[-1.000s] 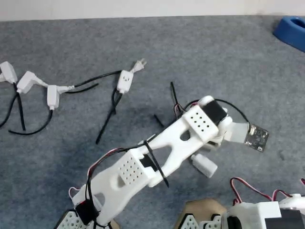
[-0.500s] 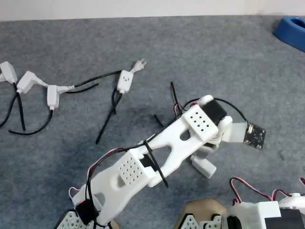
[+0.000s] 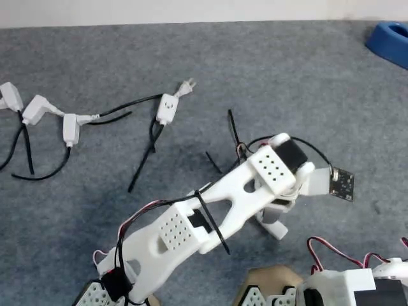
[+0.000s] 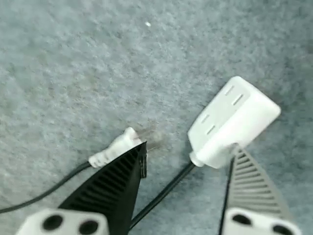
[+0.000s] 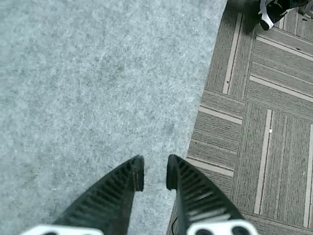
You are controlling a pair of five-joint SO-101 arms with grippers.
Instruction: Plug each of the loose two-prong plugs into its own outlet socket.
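My left gripper [image 4: 188,156] is open, low over the grey carpet. A white outlet socket block [image 4: 234,122] on a black cord lies between its fingers, close against one fingertip [image 4: 244,161]. A small white two-prong plug [image 4: 117,147] on a black cord lies at the other fingertip [image 4: 139,156]. In the high view the left arm stretches to centre right, its gripper [image 3: 273,220] over that socket block [image 3: 278,229]. My right gripper [image 5: 153,176] is shut to a narrow gap, holding nothing, above the carpet's edge.
A chain of white sockets and plugs on black cords lies at the far left: one socket [image 3: 166,108] with a plug [image 3: 186,86] beside it, others [image 3: 70,127] [image 3: 35,108]. A blue object [image 3: 390,38] sits at the back right. Tiled floor [image 5: 274,122] borders the carpet.
The left arm's wrist has shifted slightly toward the front of the table and turned, bringing its open gripper down over the white socket block. The right arm has not moved.
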